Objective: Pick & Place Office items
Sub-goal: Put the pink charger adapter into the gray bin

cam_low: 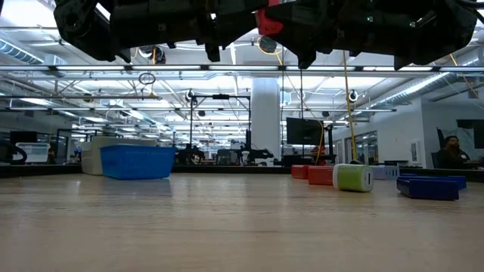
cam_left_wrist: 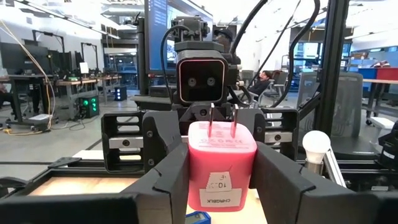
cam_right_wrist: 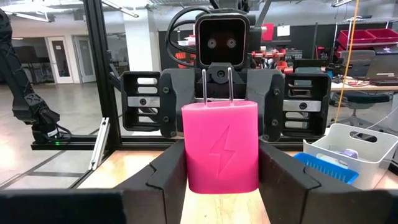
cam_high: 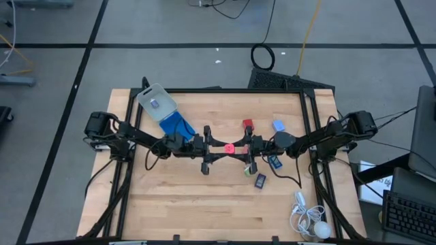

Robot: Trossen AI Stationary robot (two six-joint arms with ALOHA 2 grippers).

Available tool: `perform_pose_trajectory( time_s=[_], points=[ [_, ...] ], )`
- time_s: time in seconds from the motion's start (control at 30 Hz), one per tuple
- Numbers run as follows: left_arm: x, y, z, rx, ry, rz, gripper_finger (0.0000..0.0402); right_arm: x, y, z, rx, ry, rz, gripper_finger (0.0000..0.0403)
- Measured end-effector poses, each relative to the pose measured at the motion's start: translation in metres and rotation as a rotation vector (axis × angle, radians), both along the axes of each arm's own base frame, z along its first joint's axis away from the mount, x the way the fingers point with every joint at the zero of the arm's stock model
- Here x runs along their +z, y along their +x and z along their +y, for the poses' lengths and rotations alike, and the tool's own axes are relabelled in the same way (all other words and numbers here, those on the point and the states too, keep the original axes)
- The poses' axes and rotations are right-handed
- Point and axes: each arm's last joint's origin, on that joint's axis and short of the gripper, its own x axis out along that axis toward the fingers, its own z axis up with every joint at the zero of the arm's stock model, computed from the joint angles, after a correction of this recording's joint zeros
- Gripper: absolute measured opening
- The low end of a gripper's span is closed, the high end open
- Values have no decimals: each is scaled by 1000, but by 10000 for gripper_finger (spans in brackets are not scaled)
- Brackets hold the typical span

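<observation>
A pink plug-in charger block (cam_high: 230, 147) hangs in the air over the middle of the table, its two prongs pointing up. My left gripper (cam_high: 212, 147) comes at it from the table's left and my right gripper (cam_high: 245, 147) from the right, facing each other. Each is shut on the block, which shows at the top of the low view as the charger (cam_low: 268, 21). Other office items lie on the wood: a red block (cam_high: 247, 124), a pale blue piece (cam_high: 278, 126), a green piece (cam_high: 249, 169) and two dark pieces (cam_high: 274, 162) (cam_high: 260, 180). My left gripper pinches the charger between its two fingers (cam_left_wrist: 165, 180), which lie against the block's side faces (cam_left_wrist: 196, 168). It comes in level from the table's left. The block is lifted clear and stands upright, its labelled face toward this wrist. My right gripper has its two fingers (cam_right_wrist: 165, 180) against the same block's side faces (cam_right_wrist: 189, 155), coming in level from the table's right. The face with the lightning mark is turned toward this wrist. The block is upright, clear of the table.
A clear plastic box (cam_high: 157, 102) and a blue tray (cam_high: 176, 126) sit at the far left of the table. A white corded gadget (cam_high: 310, 221) lies at the near right corner. Black frame rails (cam_high: 126, 156) run along both sides. Bare wood lies near me.
</observation>
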Motion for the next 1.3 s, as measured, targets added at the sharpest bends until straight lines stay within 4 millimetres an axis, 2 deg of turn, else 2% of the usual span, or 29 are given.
perform_pose_trajectory(
  time_s=[0.2, 0.37, 0.73, 0.9, 1.3],
  points=[
    [0, 0, -5, 17, 36, -1, 145, 0, 0, 0, 3, -3, 4, 176],
    [10, -5, -9, 59, 72, -18, 145, -4, 0, 0, 4, -5, 35, 194],
    [34, -29, -5, 152, 93, 158, 145, -4, -1, 0, 3, -6, 62, 192],
    [34, -53, 0, 208, 89, 172, 145, -5, -1, 0, 3, -7, 72, 194],
    [3, -130, 32, 685, -62, 144, 148, -5, -1, 0, 1, -7, 70, 188]
  ],
)
